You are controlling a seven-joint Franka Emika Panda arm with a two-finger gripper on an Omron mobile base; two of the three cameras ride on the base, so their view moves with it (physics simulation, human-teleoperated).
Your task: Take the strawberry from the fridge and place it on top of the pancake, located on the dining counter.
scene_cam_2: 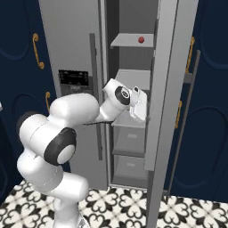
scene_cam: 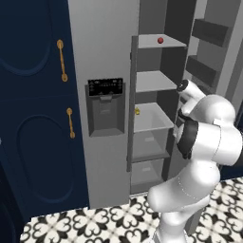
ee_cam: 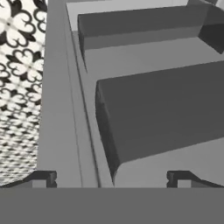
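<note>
Strawberry (scene_cam: pixel 160 40) on top shelf of open fridge (scene_cam: pixel 102 57), well above gripper (ee_cam: pixel 111 177). Fingers wide apart, empty, aimed at door bins (ee_cam: pixel 162 113). Risk: wrist clips door on rise; tiny fruit rolls.

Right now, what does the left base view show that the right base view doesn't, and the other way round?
Left base view: a small yellow item at the edge of a middle shelf, and the open door's bins. Right base view: the open door's outer face edge-on with its long bar handle, and the robot's hand reaching in. Both: the fridge, its black dispenser, and the strawberry on the top shelf.
</note>
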